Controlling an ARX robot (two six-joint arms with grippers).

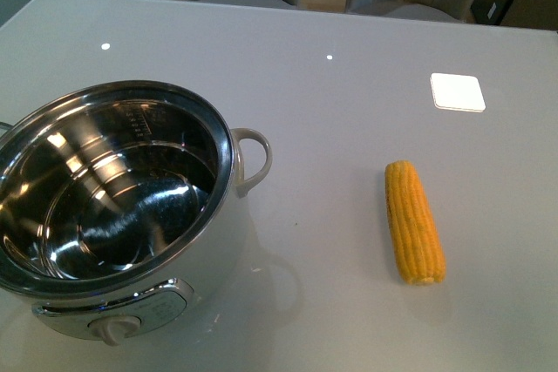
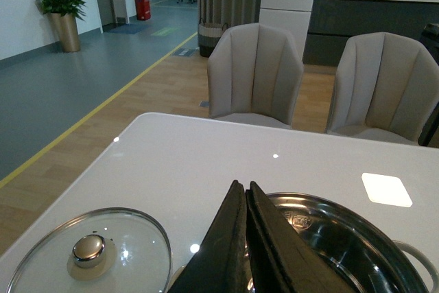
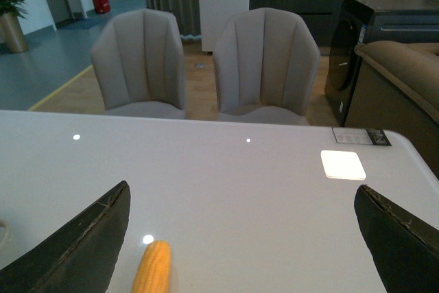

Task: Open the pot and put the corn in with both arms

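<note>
The pot [image 1: 113,206] stands open at the front left of the table, shiny steel inside, loop handle [image 1: 253,158] on its right, dial knob [image 1: 115,328] in front. Its glass lid [image 2: 89,252] lies flat on the table beside it in the left wrist view. The corn [image 1: 414,219] lies on the table to the right of the pot, also low in the right wrist view [image 3: 152,269]. My left gripper [image 2: 245,190] is shut and empty, above the pot's rim [image 2: 322,207]. My right gripper [image 3: 243,193] is open wide and empty, on the near side of the corn. Neither arm shows in the front view.
A white square patch [image 1: 458,91] lies on the table at the far right. Two grey chairs [image 2: 255,73] stand behind the table's far edge. A potted plant [image 2: 62,15] and a dark cabinet [image 3: 384,39] are further off.
</note>
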